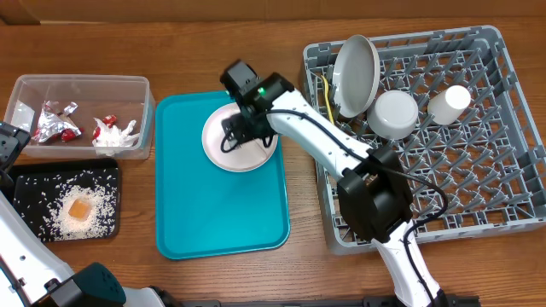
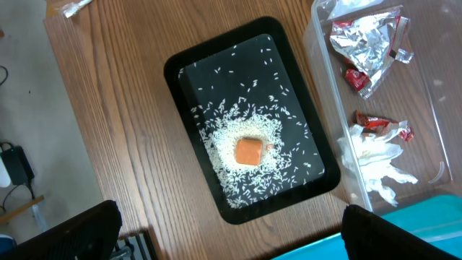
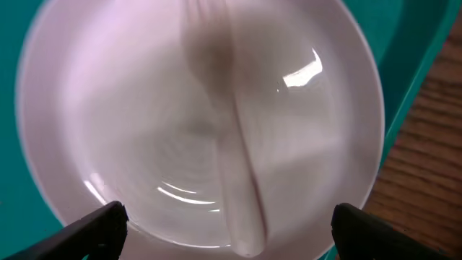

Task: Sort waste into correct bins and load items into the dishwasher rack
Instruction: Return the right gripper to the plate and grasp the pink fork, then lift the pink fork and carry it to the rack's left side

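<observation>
Blurred white cutlery (image 3: 242, 195) (kind unclear) lies on the plate (image 3: 108, 130).

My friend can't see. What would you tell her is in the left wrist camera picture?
A black tray on a wooden table holds scattered white rice with a small orange food cube in the middle. Beside it, a clear tub holds crumpled foil wrappers, a red packet and a white napkin.
</observation>
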Available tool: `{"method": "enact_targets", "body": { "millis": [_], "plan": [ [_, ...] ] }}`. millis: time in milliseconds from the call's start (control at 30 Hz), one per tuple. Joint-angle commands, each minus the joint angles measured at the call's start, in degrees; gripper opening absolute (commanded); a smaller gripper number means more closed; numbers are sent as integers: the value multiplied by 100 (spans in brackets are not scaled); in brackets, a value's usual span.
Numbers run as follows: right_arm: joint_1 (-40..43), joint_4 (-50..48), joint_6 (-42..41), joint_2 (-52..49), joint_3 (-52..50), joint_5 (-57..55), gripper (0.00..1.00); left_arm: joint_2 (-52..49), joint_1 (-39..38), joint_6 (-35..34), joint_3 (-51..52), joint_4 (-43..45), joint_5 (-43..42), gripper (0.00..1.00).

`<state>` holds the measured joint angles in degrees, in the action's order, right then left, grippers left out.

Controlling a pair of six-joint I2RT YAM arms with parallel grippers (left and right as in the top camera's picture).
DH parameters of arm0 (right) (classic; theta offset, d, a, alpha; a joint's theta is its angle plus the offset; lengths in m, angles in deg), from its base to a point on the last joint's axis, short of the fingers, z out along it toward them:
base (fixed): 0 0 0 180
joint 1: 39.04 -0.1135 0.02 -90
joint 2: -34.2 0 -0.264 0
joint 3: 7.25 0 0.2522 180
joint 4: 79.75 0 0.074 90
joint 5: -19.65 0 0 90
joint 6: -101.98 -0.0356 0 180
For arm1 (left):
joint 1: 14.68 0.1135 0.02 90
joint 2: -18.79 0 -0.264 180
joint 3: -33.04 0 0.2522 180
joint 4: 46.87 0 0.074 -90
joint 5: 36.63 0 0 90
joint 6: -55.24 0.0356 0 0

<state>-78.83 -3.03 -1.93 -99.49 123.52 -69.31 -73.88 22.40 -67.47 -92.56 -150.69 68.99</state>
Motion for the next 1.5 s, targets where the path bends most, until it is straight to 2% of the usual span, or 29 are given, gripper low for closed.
{"method": "enact_targets", "body": {
  "millis": [0, 267, 600, 700, 767, 1033, 1100, 1167, 1233, 1367, 1467],
  "plan": [
    [20, -107, -111, -11, -286, 52, 93, 42, 2, -74, -15, -4, -22, 100],
    [20, -254, -142, -15, -577, 264, 81, 42, 2, -74, -15, -7, -22, 100],
    [20, -610, -393, -26, -1032, 378, 78, 42, 2, -74, -15, -7, -22, 100],
    [9, -581, -393, -61, -1062, 356, 72, 42, 2, -74, -15, -7, -22, 100],
    [-22, -586, -391, -63, -1062, 221, 61, 42, 2, -74, -15, -7, -22, 100],
    [-232, -544, -369, -63, -1062, -293, 42, 42, 2, -74, -15, -4, -22, 100],
    [-315, -544, -369, -63, -1062, -341, 43, 42, 2, -74, -15, -7, -22, 100],
    [-407, -542, -369, -63, -1062, -466, 51, 42, 2, -74, -15, -4, -22, 100],
    [-496, -535, -372, -63, -1062, -612, 52, 42, 2, -74, -15, -4, -22, 100],
    [-680, -535, -372, -72, -1062, -868, 52, 42, 2, -74, -15, -4, -22, 100],
    [-723, -544, -372, -72, -1062, -918, 43, 42, 2, -74, -15, -4, -22, 100]
  ]
}}
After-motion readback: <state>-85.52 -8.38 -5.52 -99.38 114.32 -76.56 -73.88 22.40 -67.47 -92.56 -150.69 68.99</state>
